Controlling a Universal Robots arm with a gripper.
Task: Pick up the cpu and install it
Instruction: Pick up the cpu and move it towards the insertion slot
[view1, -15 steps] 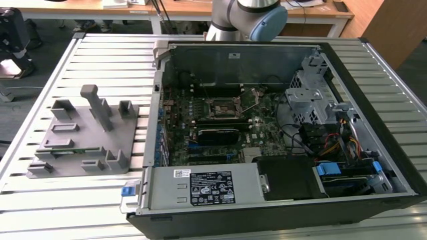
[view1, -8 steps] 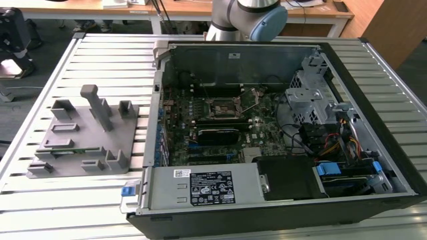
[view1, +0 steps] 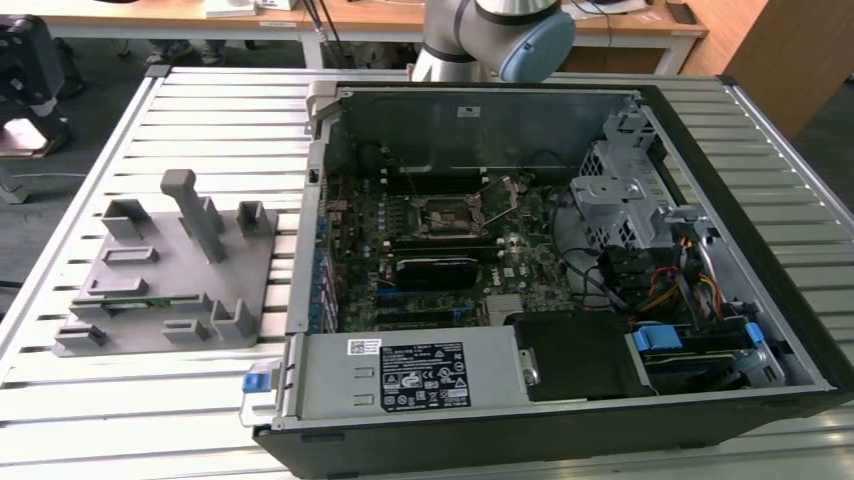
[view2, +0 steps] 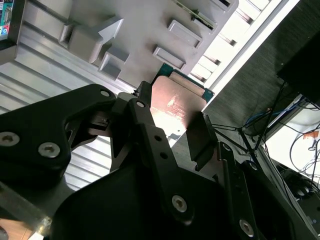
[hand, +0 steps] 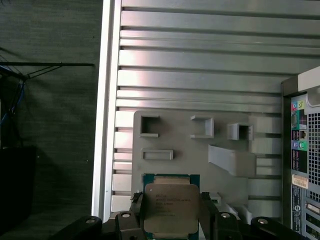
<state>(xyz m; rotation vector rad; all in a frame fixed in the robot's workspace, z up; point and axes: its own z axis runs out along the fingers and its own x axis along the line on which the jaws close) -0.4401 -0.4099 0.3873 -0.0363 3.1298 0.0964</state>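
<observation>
The gripper (hand: 170, 220) has its 2 fingers (hand: 136, 212) clenched on opposite edges of the cpu (hand: 169, 206), metal lid facing the first wrist view. The chip hangs above the grey fixture plate (hand: 200, 155), over 1 edge of it and not touching it. Gripping by the edges likely keeps the underside contacts untouched and the chip level (a judgement, not something seen). The socket (view1: 447, 215) lies well apart from that plate, inside the open computer case (view1: 694, 330) to the exterior view's right of it.
</observation>
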